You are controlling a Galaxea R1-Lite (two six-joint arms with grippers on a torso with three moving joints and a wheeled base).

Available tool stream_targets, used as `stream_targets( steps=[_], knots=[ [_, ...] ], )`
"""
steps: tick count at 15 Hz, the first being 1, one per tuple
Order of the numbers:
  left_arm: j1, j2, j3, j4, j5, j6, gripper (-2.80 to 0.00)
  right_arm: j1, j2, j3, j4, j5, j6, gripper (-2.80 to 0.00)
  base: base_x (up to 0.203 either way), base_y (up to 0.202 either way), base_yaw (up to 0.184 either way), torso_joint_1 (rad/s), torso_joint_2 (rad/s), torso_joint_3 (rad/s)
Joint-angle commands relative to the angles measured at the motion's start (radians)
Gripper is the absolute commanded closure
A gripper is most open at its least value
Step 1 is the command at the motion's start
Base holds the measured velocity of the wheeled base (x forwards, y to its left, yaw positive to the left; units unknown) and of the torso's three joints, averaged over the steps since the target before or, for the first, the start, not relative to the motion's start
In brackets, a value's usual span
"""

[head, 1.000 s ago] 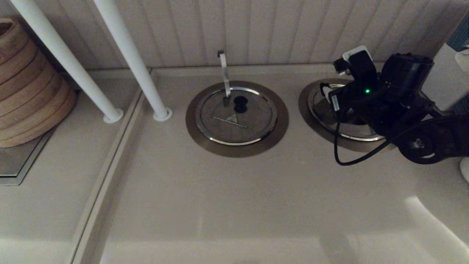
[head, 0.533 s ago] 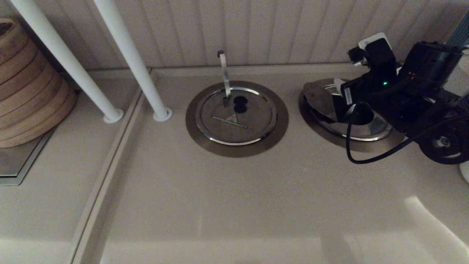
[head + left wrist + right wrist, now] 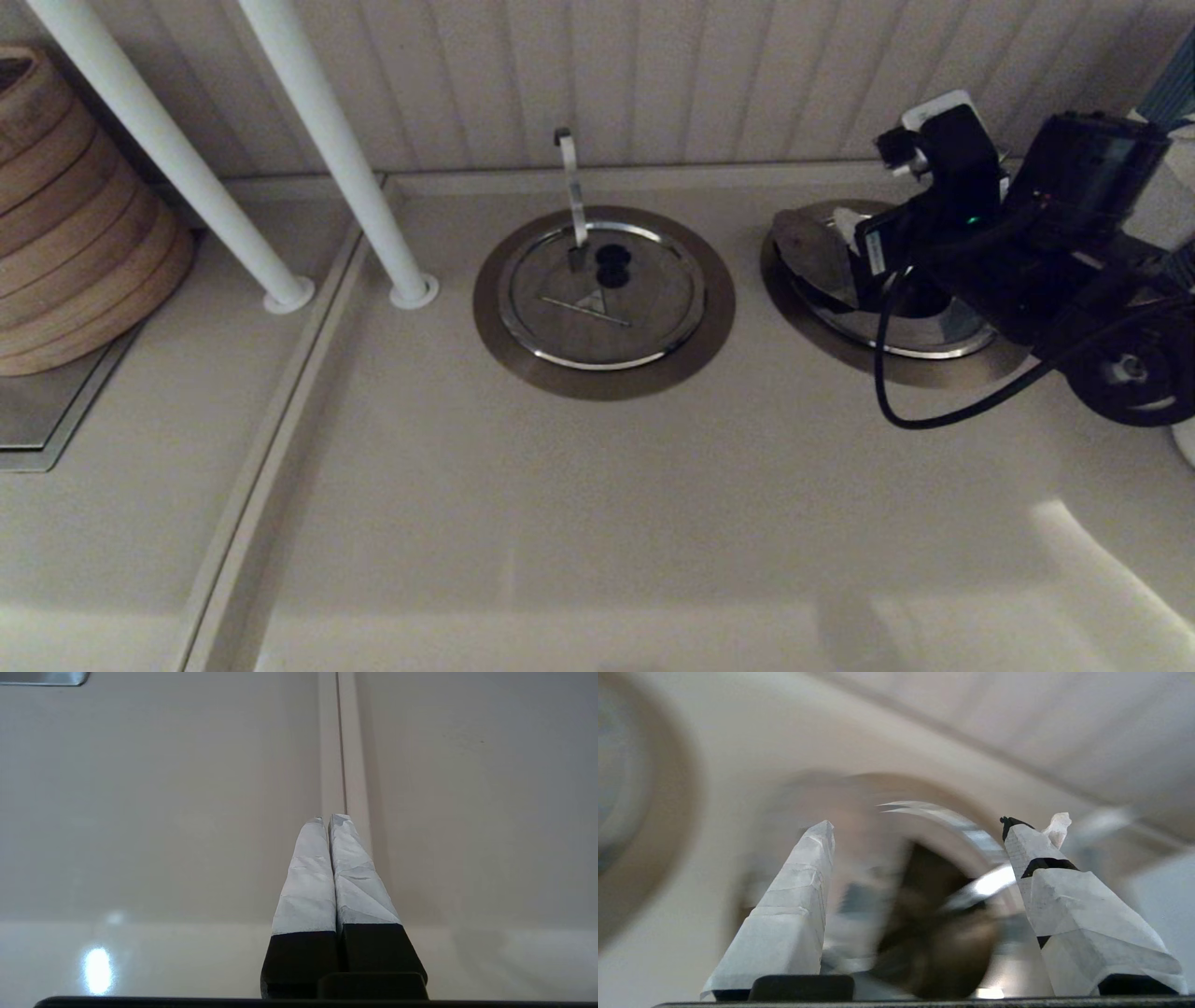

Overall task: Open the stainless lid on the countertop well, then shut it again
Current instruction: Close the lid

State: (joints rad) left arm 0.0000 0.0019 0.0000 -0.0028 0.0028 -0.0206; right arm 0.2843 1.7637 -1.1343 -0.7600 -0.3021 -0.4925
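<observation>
While the right gripper [image 3: 920,826] hangs above the lid [image 3: 822,257], pointing mostly sideways with jaws spread wide, the lid sits tilted at the left side of the well [image 3: 794,317]; the left gripper [image 3: 332,820] is closed.

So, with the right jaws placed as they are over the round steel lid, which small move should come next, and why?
Probably close the right gripper on the black knob. Its jaws stand open with the blurred knob between them, and the round shiny steel lid seems to lie tilted at the left side of the countertop well, not gripped yet. The left gripper is parked, shut.
</observation>
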Motion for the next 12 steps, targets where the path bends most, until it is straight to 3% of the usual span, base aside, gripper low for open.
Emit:
stream_targets(
  steps=[1, 12],
  knots=[
    [0.000, 0.000, 0.000, 0.000, 0.000, -0.001, 0.00, 0.032, 0.046, 0.002, -0.005, 0.004, 0.003, -2.80, 0.000, 0.000, 0.000, 0.000, 0.00, 0.000],
    [0.000, 0.000, 0.000, 0.000, 0.000, -0.001, 0.00, 0.015, 0.042, -0.022, 0.004, 0.029, 0.039, -2.80, 0.000, 0.000, 0.000, 0.000, 0.00, 0.000]
  ],
)
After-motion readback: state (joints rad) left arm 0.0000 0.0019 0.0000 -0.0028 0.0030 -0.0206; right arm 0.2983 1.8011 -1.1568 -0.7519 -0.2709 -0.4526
